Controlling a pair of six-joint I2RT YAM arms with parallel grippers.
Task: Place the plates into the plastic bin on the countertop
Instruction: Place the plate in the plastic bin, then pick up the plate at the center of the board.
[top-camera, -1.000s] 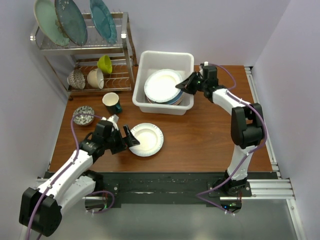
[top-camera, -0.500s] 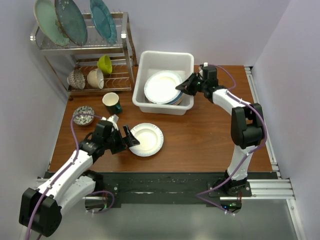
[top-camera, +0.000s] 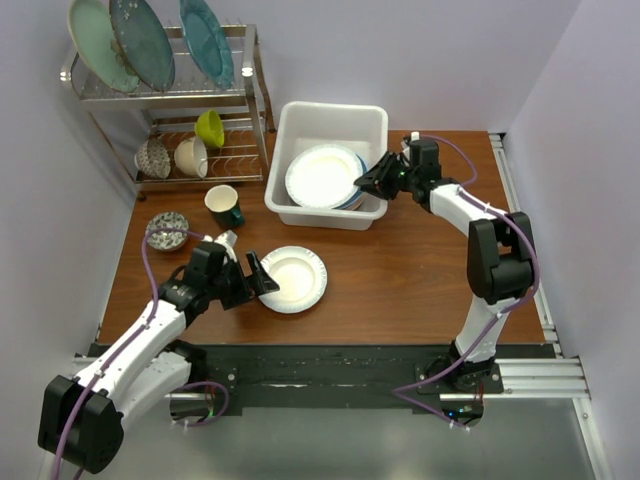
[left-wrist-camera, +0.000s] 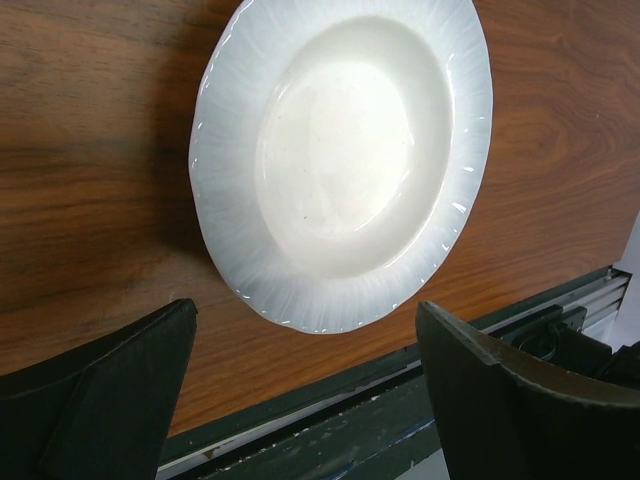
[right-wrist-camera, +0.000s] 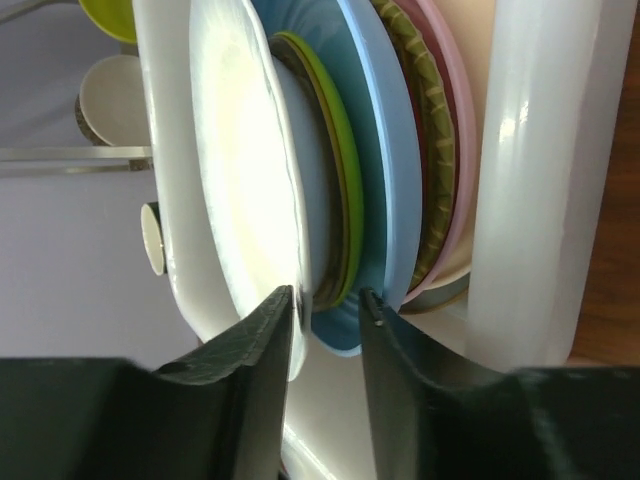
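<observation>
**Plate waiting just ahead of the left claw**

One white fluted plate (top-camera: 293, 279) lies flat on the worktop (top-camera: 400, 270), outside the plastic bin (top-camera: 320, 216). The left claw (top-camera: 259, 279) stands just beside its near rim, on the side of the left arm. Its jaws are wide apart and they hold nothing. In the left wrist view the plate sits ahead of the two fingers and centred between them, so the claw already faces it. The plate is round and has no long axis, so I think the rim nearest the claw is the natural place to take it. From there the bin lies further back and a little to the right.

The right claw (right-wrist-camera: 328, 298) is far from this plate, at the right wall of the bin. Its jaws stand a little apart around the edge of the cream plate (top-camera: 322, 174), which rests on top of the stack inside the bin. I see a gap between the fingers wider than the rim, so it does not look clamped. Under the cream plate I can see green, blue, brown and pink plates.

The left arm is clearly the nearer one for the last plate.
</observation>
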